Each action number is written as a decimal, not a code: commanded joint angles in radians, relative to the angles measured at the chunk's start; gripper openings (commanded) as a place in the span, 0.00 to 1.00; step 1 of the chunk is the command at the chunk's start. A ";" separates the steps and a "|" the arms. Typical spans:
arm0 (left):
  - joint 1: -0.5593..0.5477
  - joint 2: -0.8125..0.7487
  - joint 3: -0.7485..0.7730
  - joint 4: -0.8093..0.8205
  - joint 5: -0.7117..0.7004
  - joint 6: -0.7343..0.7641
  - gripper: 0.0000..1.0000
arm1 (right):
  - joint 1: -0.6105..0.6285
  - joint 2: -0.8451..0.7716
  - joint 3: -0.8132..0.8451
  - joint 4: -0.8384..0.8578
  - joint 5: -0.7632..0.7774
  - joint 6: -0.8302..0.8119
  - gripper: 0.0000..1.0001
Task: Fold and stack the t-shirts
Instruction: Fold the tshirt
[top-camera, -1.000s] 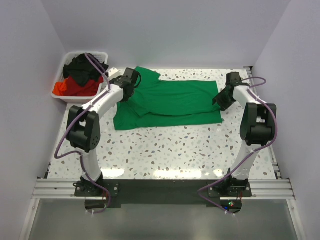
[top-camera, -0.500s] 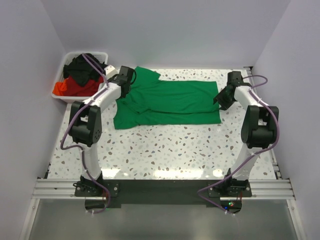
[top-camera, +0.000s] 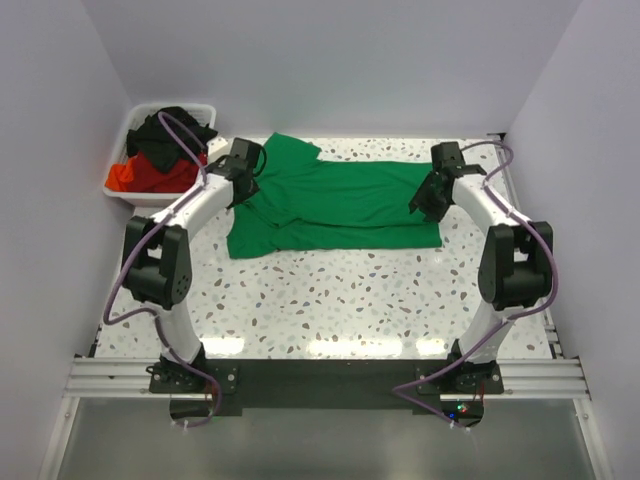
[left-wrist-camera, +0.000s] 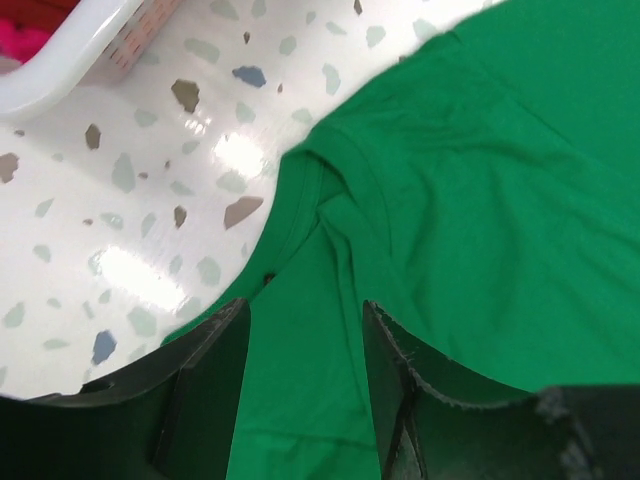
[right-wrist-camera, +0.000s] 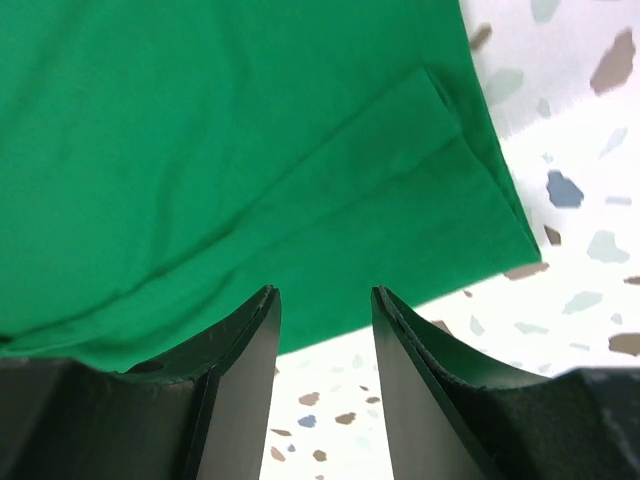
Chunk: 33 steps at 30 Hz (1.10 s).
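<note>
A bright green t-shirt (top-camera: 335, 205) lies partly folded on the speckled table, with its long front edge doubled over. My left gripper (top-camera: 244, 188) hovers open over the shirt's left end. In the left wrist view my left gripper (left-wrist-camera: 305, 312) straddles flat green cloth just below the collar (left-wrist-camera: 335, 195), gripping nothing. My right gripper (top-camera: 424, 200) is open above the shirt's right end. In the right wrist view my right gripper (right-wrist-camera: 322, 295) sits over the folded hem edge (right-wrist-camera: 455, 185), with bare table showing between the fingers. More t-shirts, black (top-camera: 172, 133) and red (top-camera: 138, 176), sit piled in the bin.
A white plastic bin (top-camera: 128, 195) stands at the table's back left corner, and its rim (left-wrist-camera: 60, 70) shows in the left wrist view. Speckled tabletop (top-camera: 340, 300) stretches in front of the shirt. Walls close in on the left, right and back.
My left gripper has opened over the shirt's left end. My right gripper has moved left over the shirt's right edge.
</note>
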 joint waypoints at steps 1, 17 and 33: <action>-0.013 -0.141 -0.094 -0.087 0.061 0.026 0.53 | 0.000 -0.047 -0.067 -0.041 0.014 -0.031 0.45; -0.054 -0.238 -0.359 -0.036 0.212 -0.006 0.52 | -0.001 -0.027 -0.209 0.035 -0.003 -0.090 0.44; -0.054 -0.209 -0.353 0.001 0.216 -0.015 0.51 | -0.001 -0.013 -0.153 0.049 0.004 -0.107 0.43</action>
